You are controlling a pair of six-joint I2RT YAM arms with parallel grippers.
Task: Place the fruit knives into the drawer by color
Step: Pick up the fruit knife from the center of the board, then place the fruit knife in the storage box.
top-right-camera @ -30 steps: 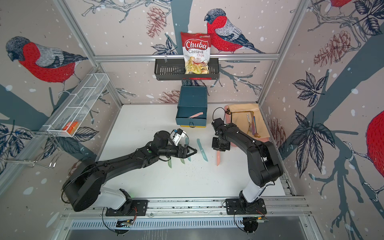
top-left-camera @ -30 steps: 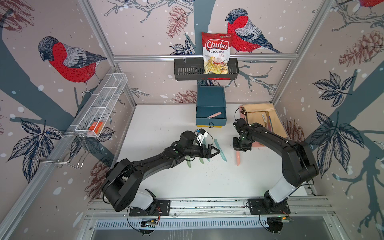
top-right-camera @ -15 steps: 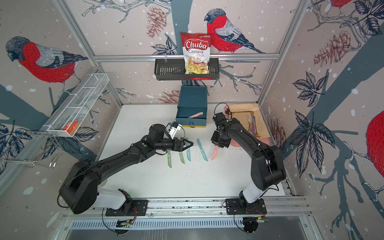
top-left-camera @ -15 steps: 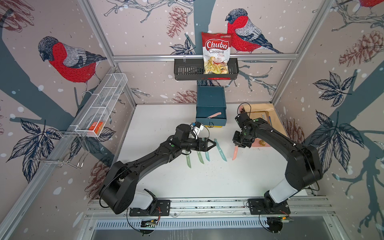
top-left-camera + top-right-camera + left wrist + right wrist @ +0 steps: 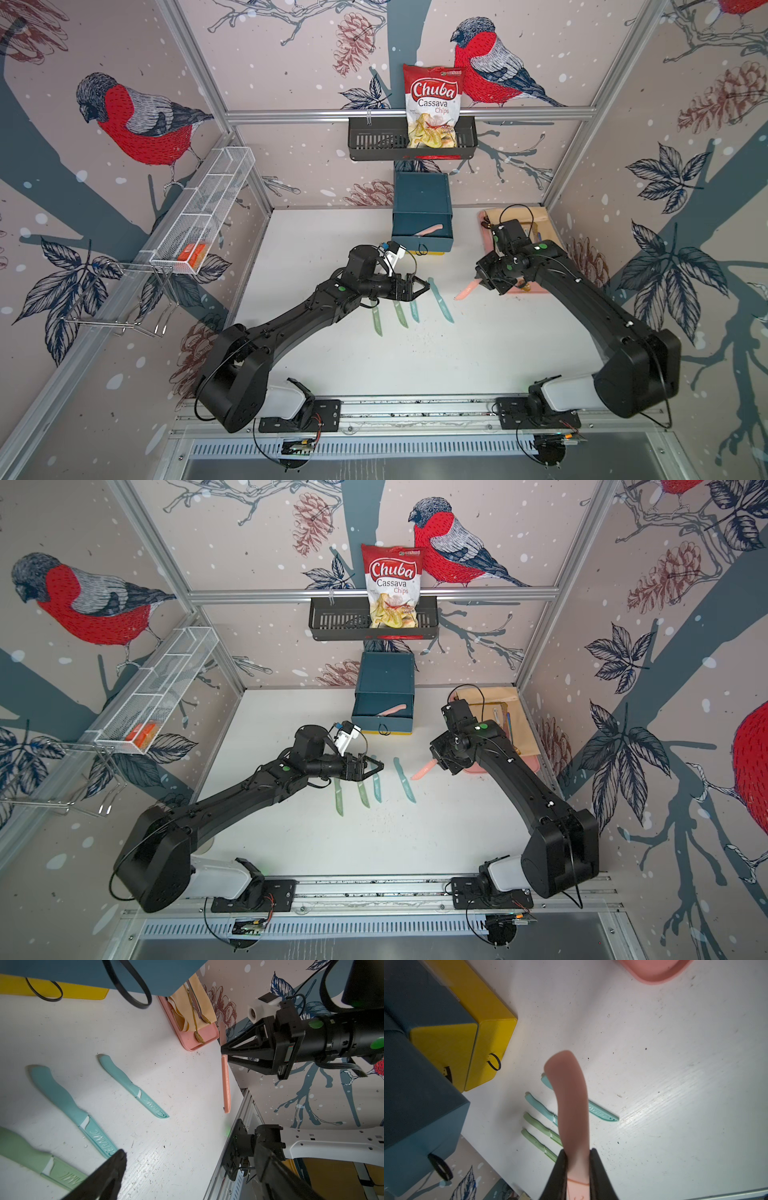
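My right gripper is shut on a salmon pink fruit knife and holds it off the table, right of the row of knives. Two sage green knives and two teal knives lie side by side on the white table. Well above them hovers my left gripper, open and empty, its fingertip over a teal blade. The teal drawer chest stands at the back, its top drawer pulled out with another pink knife inside.
A pink tray with a beige cloth and metal cutlery lies at the back right, beside my right arm. The black wall basket holds a chips bag. A white mesh shelf hangs on the left wall.
My right gripper has lifted the pink knife off the table and carried it slightly back. The left gripper has drifted a little toward the chest, still open.
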